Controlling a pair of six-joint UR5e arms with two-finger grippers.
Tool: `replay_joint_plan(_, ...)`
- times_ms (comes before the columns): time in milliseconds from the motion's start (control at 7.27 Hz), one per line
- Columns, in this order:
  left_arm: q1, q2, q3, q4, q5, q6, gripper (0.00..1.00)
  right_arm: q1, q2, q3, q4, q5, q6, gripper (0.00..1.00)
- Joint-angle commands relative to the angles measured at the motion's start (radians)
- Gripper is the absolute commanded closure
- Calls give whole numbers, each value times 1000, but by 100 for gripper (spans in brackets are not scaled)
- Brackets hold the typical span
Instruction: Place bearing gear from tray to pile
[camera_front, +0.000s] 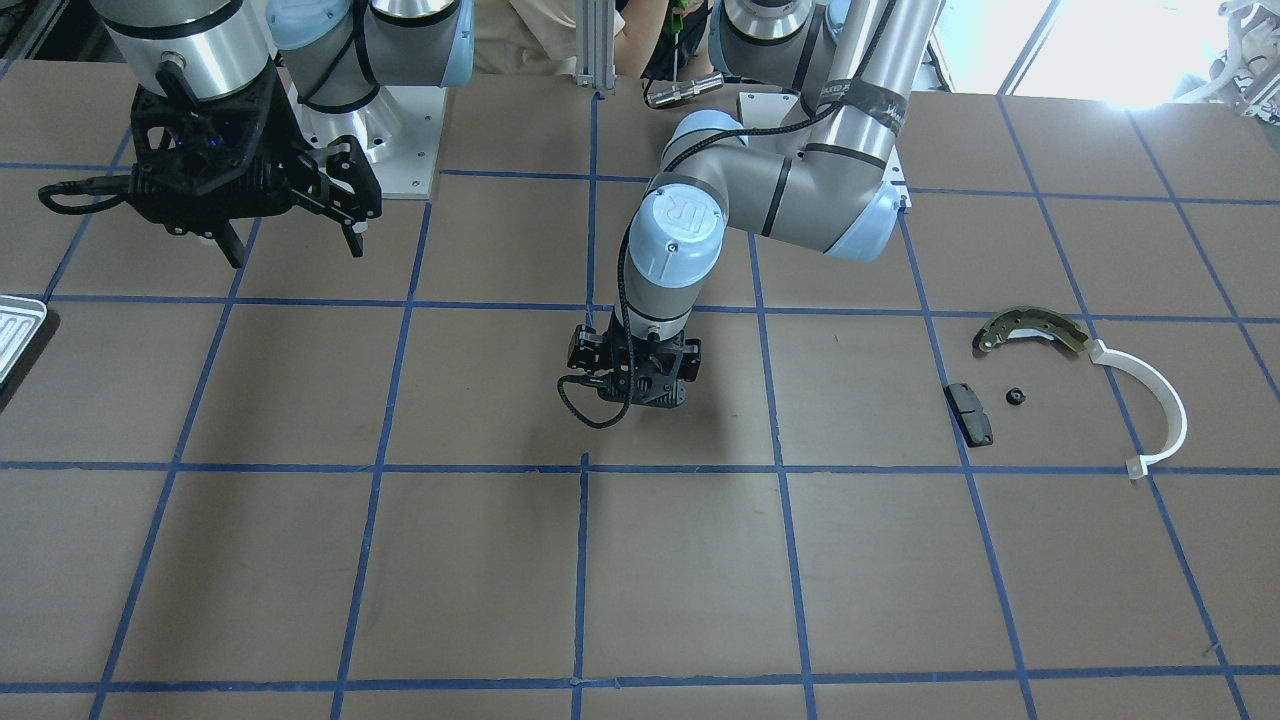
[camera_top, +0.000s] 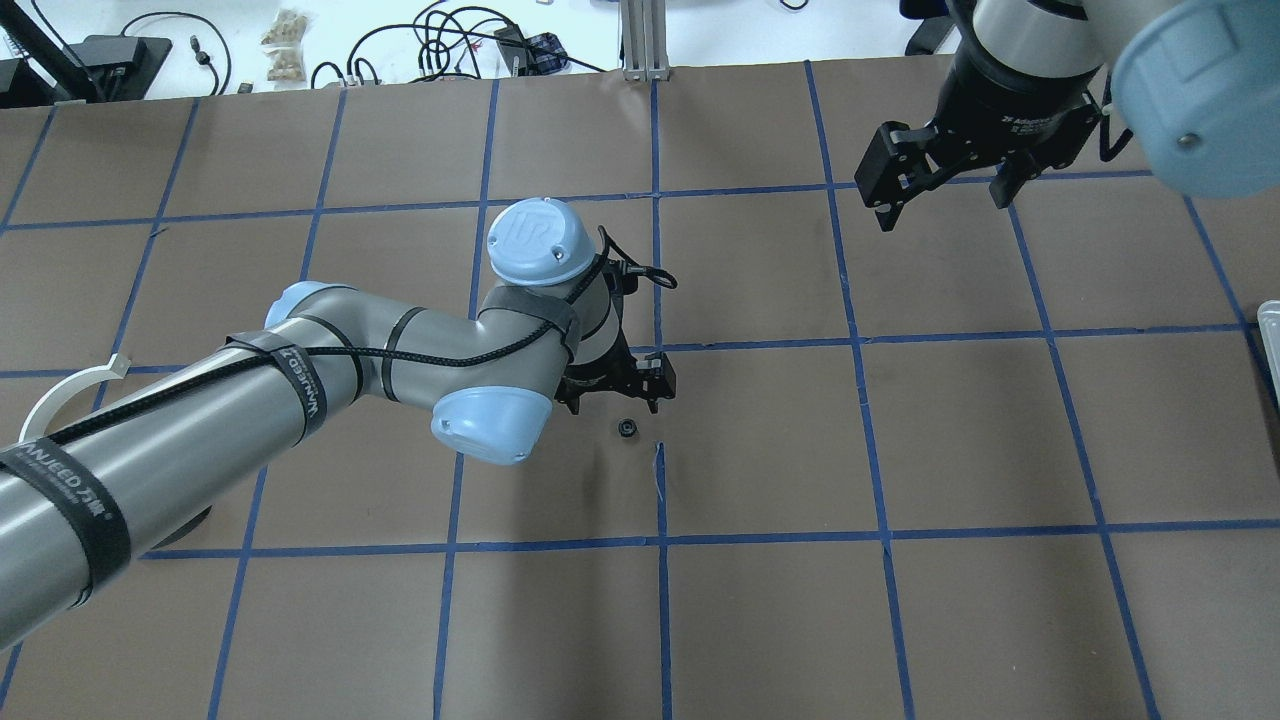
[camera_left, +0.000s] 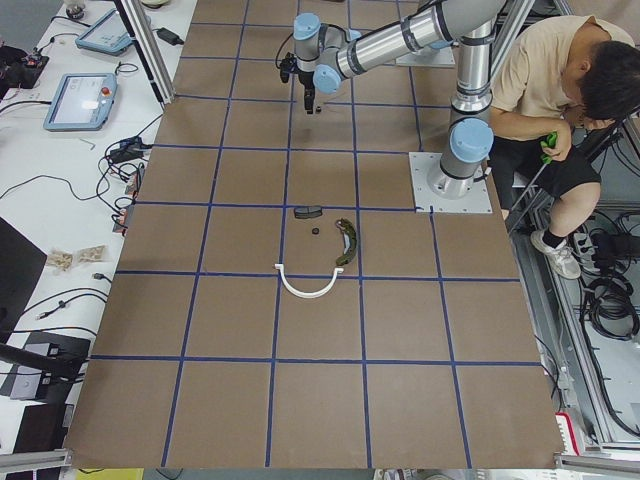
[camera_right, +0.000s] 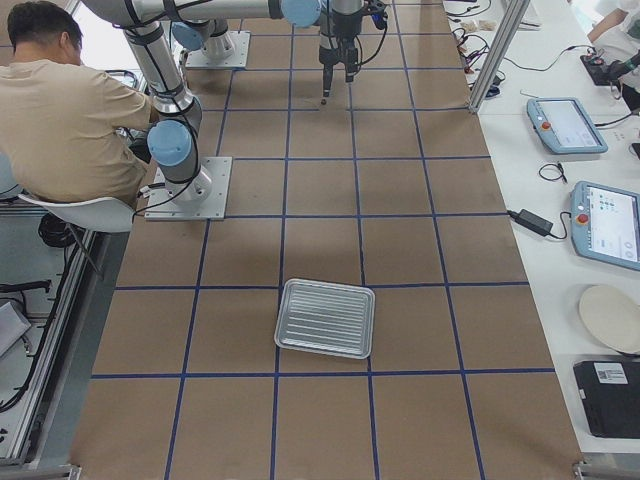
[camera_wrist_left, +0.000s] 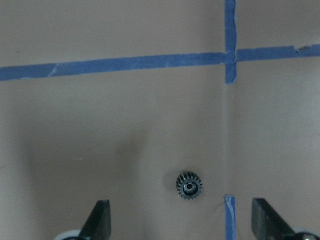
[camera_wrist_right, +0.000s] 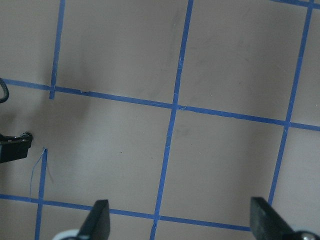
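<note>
A small dark bearing gear (camera_wrist_left: 189, 186) lies on the brown table near a blue tape crossing; it also shows in the overhead view (camera_top: 627, 428). My left gripper (camera_wrist_left: 182, 231) is open just above it, one finger on each side, not touching; it stands mid-table in the overhead view (camera_top: 615, 382). The pile lies far to my left: an olive brake shoe (camera_front: 1030, 330), a white arc (camera_front: 1155, 400), a dark pad (camera_front: 970, 413) and another small gear (camera_front: 1016, 396). The silver tray (camera_right: 325, 318) is empty. My right gripper (camera_top: 940, 175) is open and empty, held high.
Blue tape lines grid the table. The tray's corner shows at the picture's right edge in the overhead view (camera_top: 1270, 335). A seated person (camera_left: 560, 90) is behind the robot bases. Cables and tablets lie on the white side bench (camera_right: 580, 170).
</note>
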Motion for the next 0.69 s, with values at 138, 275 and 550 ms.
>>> replay_joint_plan(138, -7, -52, -1, 42, 7, 16, 43, -1, 0, 11, -4, 0, 1, 0)
replay_joint_plan(275, -7, -56, 1, 46, 9, 15, 76, -7, -2, 20, -5, 2, 1, 0)
replay_joint_plan(550, -7, -56, -1, 47, 4, 4, 100, -2, -11, 21, -1, 2, 77, 0)
